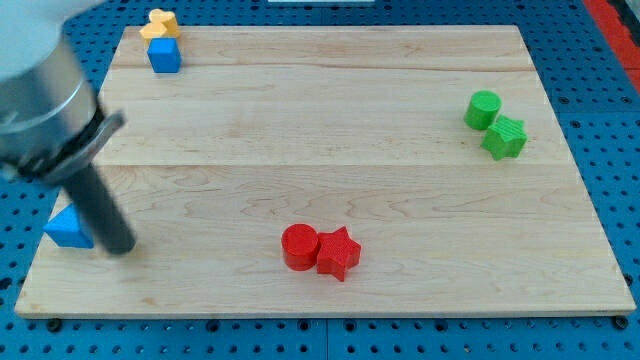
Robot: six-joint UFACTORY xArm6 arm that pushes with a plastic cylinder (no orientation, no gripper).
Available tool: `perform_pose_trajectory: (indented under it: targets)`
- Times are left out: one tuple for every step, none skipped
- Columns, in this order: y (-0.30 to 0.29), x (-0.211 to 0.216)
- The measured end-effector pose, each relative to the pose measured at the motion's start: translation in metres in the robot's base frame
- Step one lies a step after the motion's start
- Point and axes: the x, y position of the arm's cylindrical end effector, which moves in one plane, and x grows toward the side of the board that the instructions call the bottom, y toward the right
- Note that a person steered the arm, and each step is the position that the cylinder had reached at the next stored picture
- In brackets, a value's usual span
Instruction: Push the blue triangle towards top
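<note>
The blue triangle (68, 228) lies at the board's left edge, near the view's bottom left. My tip (118, 248) is moving just right of the triangle and slightly below it, close to or touching its right side. The dark rod rises from there up and to the left, hiding part of the triangle's right corner.
A blue cube (164, 55) and a yellow block (159, 24) sit at the top left. A green cylinder (482, 109) and green star (505, 137) are at the right. A red cylinder (299, 247) and red star (338, 253) sit at bottom centre on the wooden board (330, 150).
</note>
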Motion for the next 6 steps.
perform_pose_trajectory:
  targets:
    - [-0.082, 0.036]
    - [-0.077, 0.008]
    - [-0.059, -0.029]
    - [-0.047, -0.062]
    - [-0.015, -0.081]
    - [0.025, -0.077]
